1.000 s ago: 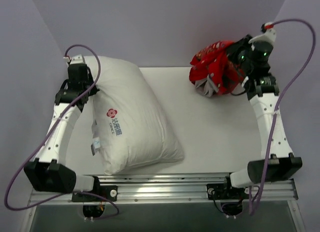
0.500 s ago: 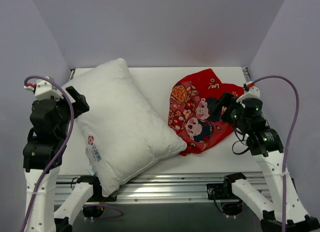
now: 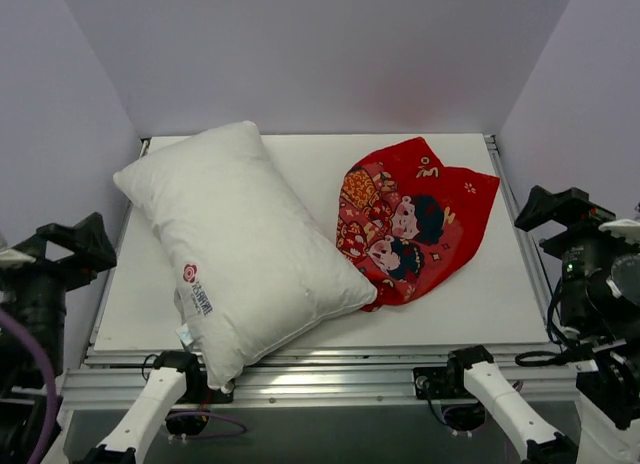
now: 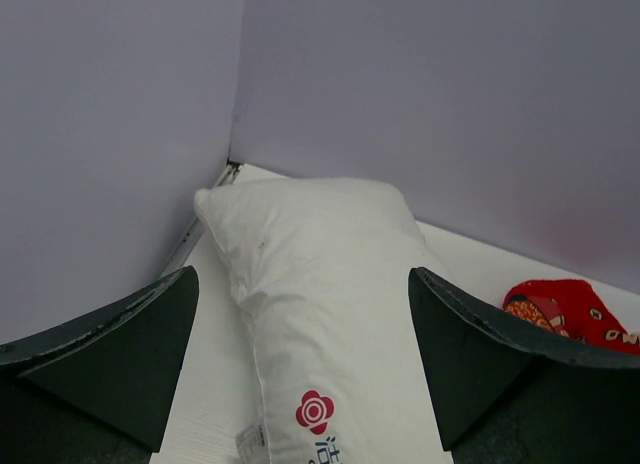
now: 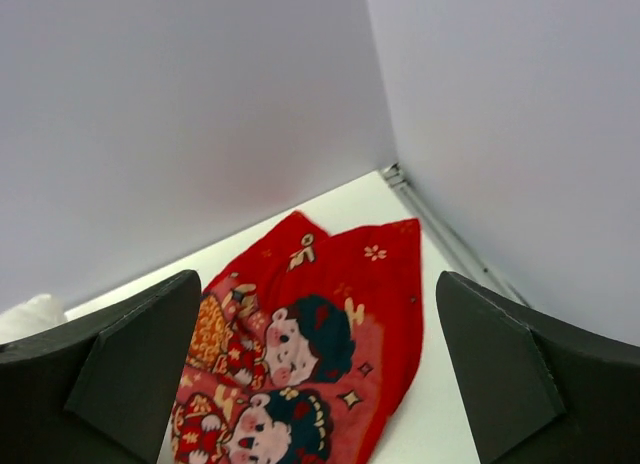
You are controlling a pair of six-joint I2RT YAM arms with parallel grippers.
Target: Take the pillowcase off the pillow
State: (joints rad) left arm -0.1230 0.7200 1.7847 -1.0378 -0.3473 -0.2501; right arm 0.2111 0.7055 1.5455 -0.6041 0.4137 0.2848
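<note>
both grippers were seen wide open and empty: the left gripper (image 4: pixel 302 284) stood off the near left corner of the table (image 3: pixel 500 294), the right gripper (image 5: pixel 318 284) off the near right corner. the pillowcase (image 3: pixel 415 224) was found off the pillow (image 3: pixel 250 244), spread on the right half of the table, ahead and to the left of the right gripper, the nearer one. the pillow lay bare on the left half, its long axis set diagonally from far left to near centre, ahead of the left gripper. the two were seen touching where the pillowcase's near left edge met the pillow's right corner; whether cloth was trapped under that corner could not be told. the task was judged done. in the top view both grippers were cut off at the frame edges, and the pillowcase's opening could not be made out among its folds.
</note>
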